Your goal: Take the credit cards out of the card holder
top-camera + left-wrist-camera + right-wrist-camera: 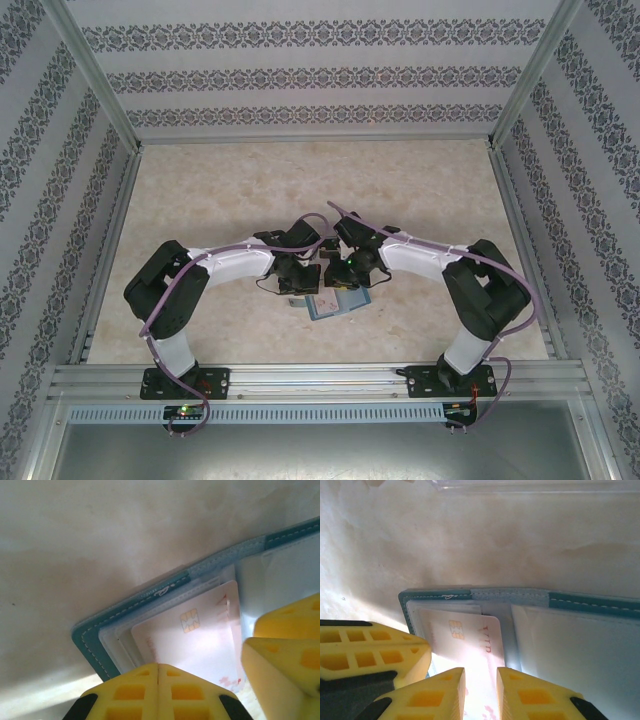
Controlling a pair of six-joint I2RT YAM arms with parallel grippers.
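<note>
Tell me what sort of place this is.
Probably a robot test cell, not a home: patterned wallpaper panels in a silver aluminium frame wall in a beige marbled tabletop, with two black-and-white robot arms bolted to its near rail.

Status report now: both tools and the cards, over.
Left tool shut, over teal folding card holder. Right tool narrowly open above pale rectangular chip card, not yet out. Nothing in the way.

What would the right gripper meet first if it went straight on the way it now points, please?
Probably the chip-bearing credit card in the open card holder, directly ahead of the right gripper; depth is unclear, so it may touch already.
</note>
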